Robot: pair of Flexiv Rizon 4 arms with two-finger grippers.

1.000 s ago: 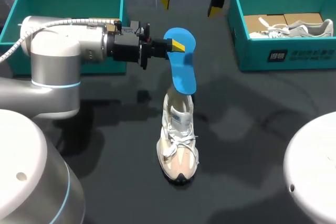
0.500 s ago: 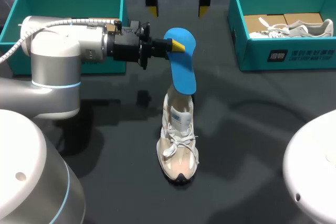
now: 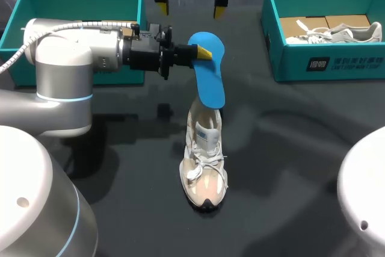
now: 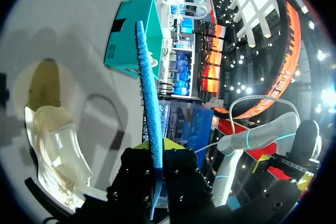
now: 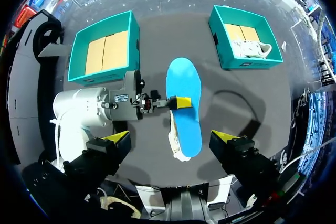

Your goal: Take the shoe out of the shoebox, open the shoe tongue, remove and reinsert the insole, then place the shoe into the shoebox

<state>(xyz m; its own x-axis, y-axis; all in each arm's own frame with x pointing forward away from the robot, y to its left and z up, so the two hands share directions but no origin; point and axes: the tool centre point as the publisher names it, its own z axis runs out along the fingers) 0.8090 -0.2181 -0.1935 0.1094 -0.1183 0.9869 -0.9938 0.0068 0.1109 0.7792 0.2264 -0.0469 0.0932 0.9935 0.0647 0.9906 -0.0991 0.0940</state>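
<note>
Blue insole [image 3: 209, 82], already removed, is gripped by the left fingers [image 3: 205, 53] over the sneaker [image 3: 204, 161] at centre on the table [image 3: 289, 124]; right fingers [image 3: 218, 11], upper centre, are spread empty. Reinsertion and boxing remain.

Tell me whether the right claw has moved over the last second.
Yes: the right claw slid left, away from the shoe-filled teal cardboard shoebox.
</note>
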